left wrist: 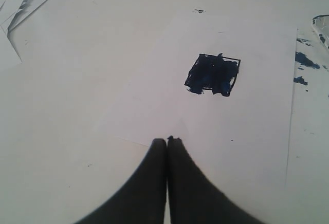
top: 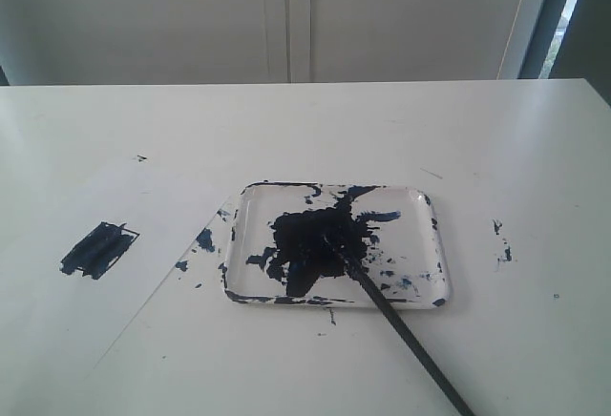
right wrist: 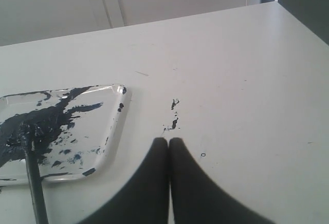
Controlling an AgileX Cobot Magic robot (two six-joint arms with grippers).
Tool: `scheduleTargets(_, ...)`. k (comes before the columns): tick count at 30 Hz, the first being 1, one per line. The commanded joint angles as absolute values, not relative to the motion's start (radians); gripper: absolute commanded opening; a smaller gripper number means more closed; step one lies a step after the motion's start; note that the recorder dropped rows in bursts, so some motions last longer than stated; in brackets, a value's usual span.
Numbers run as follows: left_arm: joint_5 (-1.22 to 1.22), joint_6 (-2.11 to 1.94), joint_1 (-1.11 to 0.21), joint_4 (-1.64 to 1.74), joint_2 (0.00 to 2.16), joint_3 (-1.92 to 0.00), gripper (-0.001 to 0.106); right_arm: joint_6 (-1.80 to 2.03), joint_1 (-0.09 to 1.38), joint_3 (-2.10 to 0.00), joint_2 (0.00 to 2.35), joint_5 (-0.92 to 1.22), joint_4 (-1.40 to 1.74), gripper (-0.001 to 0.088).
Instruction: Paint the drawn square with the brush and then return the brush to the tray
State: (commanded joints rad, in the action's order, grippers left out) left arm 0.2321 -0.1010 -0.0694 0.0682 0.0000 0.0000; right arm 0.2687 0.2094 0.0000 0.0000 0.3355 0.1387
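The drawn square point(top: 98, 249) point(left wrist: 213, 74) on the white paper is filled with dark blue-black paint. The clear tray point(top: 434, 273) point(right wrist: 110, 147) sits mid-table with a large dark paint pool. The brush point(top: 401, 325) point(right wrist: 34, 175) lies with its tip in that pool and its handle sticking out over the tray's near rim toward the table's front edge. My left gripper point(left wrist: 167, 141) is shut and empty, above the paper short of the square. My right gripper point(right wrist: 168, 140) is shut and empty, over bare table beside the tray. Neither gripper shows in the exterior view.
The white paper point(top: 115, 206) point(left wrist: 247, 147) lies left of the tray. Paint specks point(top: 501, 242) point(right wrist: 175, 113) mark the table right of the tray, and more smears point(top: 204, 239) lie between paper and tray. Scrap paper point(left wrist: 15, 8) lies at the table's far side in the left wrist view.
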Motion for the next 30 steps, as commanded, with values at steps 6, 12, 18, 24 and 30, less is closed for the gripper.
scheduleTargets(6, 0.232, -0.101, -0.069, 0.068, 0.000, 0.000, 0.008, 0.269, 0.158, 0.000, 0.000, 0.336, 0.139, 0.0000)
scheduleTargets(12, 0.232, -0.101, -0.069, 0.068, 0.000, 0.000, 0.008, 0.269, 0.158, 0.000, 0.000, 0.336, 0.139, 0.0000)
scheduleTargets(18, 0.232, -0.101, -0.069, 0.068, 0.000, 0.000, 0.008, 0.269, 0.158, 0.000, 0.000, 0.336, 0.139, 0.0000)
scheduleTargets(24, 0.232, -0.101, -0.069, 0.068, 0.000, 0.000, 0.008, 0.269, 0.158, 0.000, 0.000, 0.336, 0.139, 0.0000)
scheduleTargets(30, 0.232, -0.101, -0.069, 0.068, 0.000, 0.000, 0.008, 0.269, 0.158, 0.000, 0.000, 0.336, 0.139, 0.0000)
